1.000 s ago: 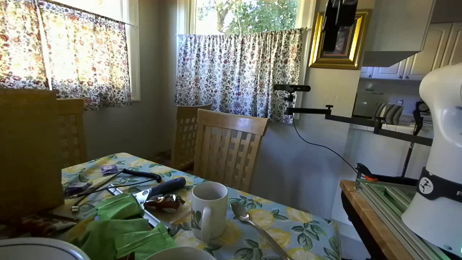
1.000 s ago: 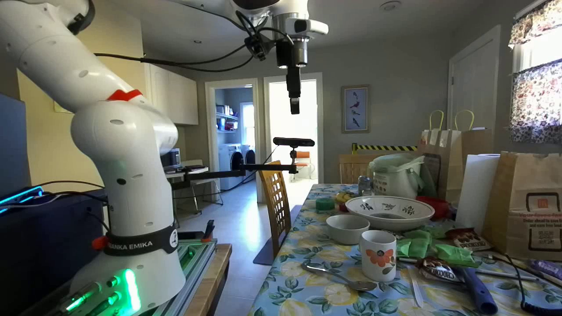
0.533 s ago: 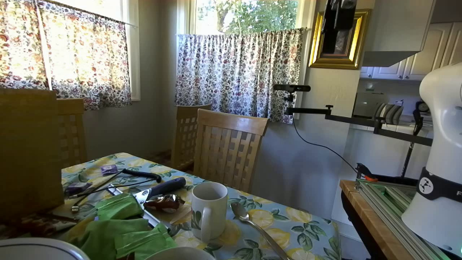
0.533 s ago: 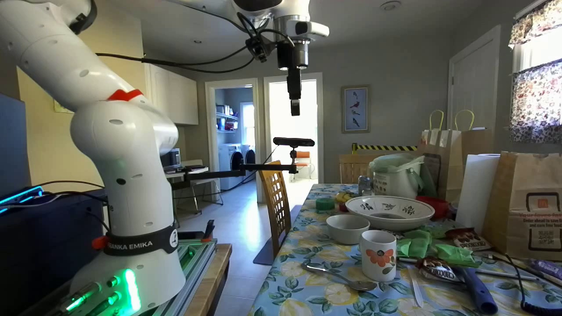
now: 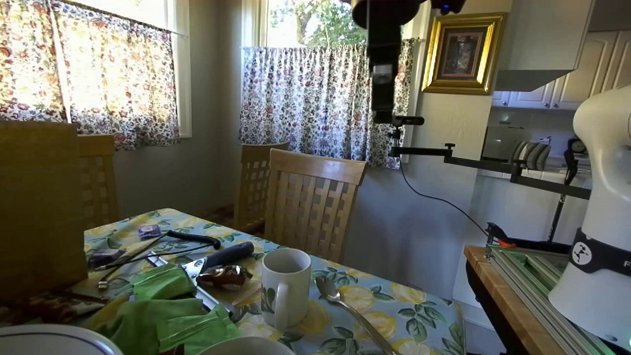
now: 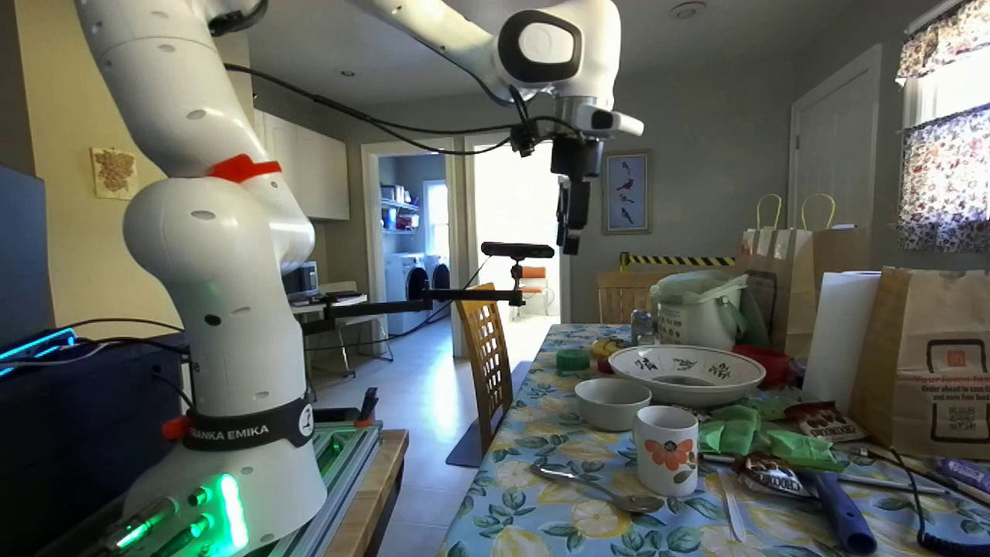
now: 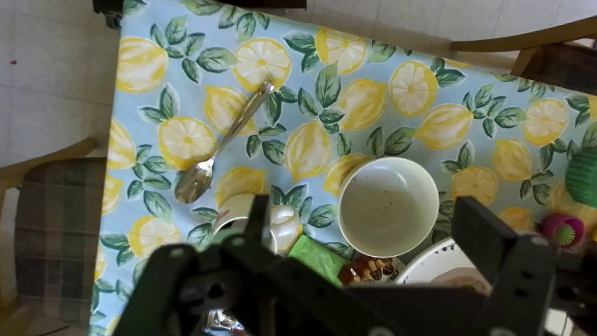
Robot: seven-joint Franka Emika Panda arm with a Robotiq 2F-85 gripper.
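Wrist view is showing you the pincer (image 7: 366,219) with its fingers standing wide apart, and the small white bowl (image 7: 388,205) is appearing below, in the gap between them. In an exterior view you are seeing that your pincer is hovering high over the table (image 6: 510,495), well apart from all the dishes. This bowl is sitting upright on the lemon-printed tablecloth (image 7: 429,158), just beside the large floral bowl (image 6: 696,396); whether they are touching, you cannot tell. Near it, the mug with an orange flower (image 6: 667,456) is standing upright, and one finger is partly covering it in your wrist view. Close to the mug, a metal spoon (image 7: 233,130) is lying, its handle pointing away. Behind your mug, green wrappers (image 6: 731,433) and a chocolate snack packet (image 6: 773,476) are lying, and a brown paper bag (image 6: 943,348) is standing farther off.
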